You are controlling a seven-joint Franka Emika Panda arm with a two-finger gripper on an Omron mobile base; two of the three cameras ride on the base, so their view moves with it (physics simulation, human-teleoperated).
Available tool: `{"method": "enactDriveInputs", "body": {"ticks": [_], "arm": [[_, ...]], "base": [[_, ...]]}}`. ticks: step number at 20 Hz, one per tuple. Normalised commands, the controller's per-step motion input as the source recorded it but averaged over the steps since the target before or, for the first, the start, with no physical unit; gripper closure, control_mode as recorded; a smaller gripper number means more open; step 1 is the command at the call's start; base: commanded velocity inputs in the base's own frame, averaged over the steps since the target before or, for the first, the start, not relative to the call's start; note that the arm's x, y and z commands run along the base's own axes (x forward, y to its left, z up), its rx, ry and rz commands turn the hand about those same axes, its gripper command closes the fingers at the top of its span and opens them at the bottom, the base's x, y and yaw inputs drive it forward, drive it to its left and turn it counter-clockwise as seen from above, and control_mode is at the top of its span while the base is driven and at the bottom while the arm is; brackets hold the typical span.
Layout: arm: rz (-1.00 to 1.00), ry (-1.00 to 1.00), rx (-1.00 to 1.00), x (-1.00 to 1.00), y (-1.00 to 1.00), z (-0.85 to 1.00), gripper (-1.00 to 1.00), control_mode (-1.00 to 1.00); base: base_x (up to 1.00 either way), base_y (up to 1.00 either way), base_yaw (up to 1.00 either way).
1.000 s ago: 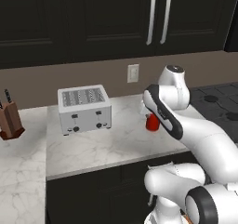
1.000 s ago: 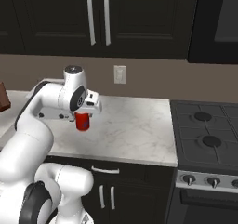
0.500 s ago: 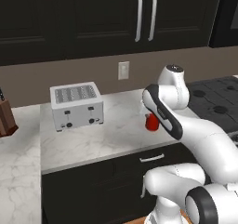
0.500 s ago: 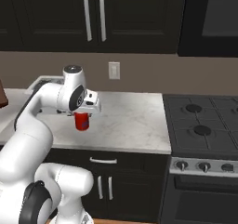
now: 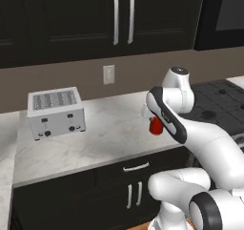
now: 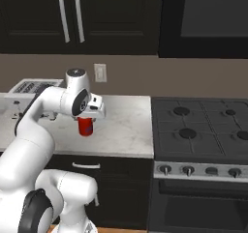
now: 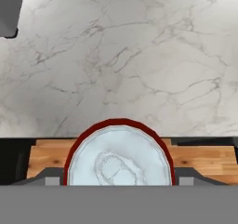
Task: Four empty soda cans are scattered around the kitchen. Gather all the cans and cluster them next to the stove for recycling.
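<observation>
Up close, the jaws are pinching a red can from above, silver top right under the hand, and it hangs upright in the air over the near part of the marble desk, clear of the surface. Below the can in the hand view, wood floor shows past the desk's front edge. Off to the right sits the black stove, well apart from the can, silver knobs along its front. Far left on the desk stands a silver toaster. Behind, a white outlet on the wall, dark cabinets above.
</observation>
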Motion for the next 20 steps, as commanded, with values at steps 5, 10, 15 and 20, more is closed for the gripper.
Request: {"method": "enactDriveInputs", "body": {"ticks": [5,10,15,20], "arm": [[0.0,0.0,0.0,0.0,0.0,0.0,1.0,1.0],[0.0,0.0,0.0,0.0,0.0,0.0,1.0,1.0],[0.0,0.0,0.0,0.0,0.0,0.0,1.0,1.0],[0.0,0.0,0.0,0.0,0.0,0.0,1.0,1.0]], "base": [[0.09,-0.63,0.0],[0.13,-0.63,0.0],[0.15,-0.63,0.0],[0.16,-0.62,0.0]]}}
